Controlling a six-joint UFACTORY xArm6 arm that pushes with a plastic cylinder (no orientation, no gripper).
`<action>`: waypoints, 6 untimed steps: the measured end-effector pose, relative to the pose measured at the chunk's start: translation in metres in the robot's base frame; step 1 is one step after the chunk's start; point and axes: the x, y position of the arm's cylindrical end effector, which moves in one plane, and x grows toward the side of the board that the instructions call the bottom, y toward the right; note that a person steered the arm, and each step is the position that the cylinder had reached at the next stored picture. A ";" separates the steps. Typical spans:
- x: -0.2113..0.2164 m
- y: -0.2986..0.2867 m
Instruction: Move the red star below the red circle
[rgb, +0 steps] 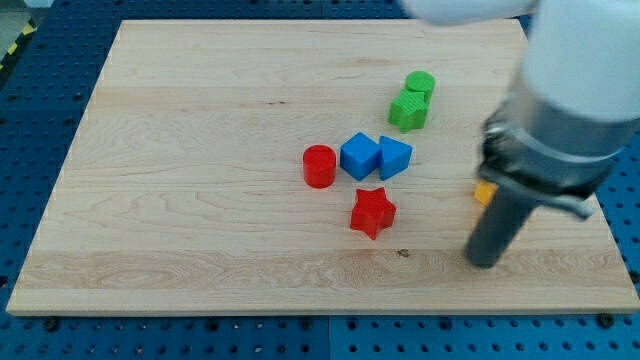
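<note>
The red star (372, 212) lies on the wooden board, below and to the right of the red circle (319, 166), about a block's width apart from it. My tip (483, 262) rests on the board well to the right of the red star and slightly lower, touching no block. The arm's grey and white body above it is blurred and fills the view's upper right.
A blue cube (359, 156) and a blue triangular block (394, 157) sit side by side just right of the red circle. A green circle (420, 85) and a green star (408, 110) lie above them. An orange block (484, 192) is mostly hidden behind the arm.
</note>
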 end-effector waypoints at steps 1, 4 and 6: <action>-0.002 -0.001; -0.013 -0.089; -0.049 -0.116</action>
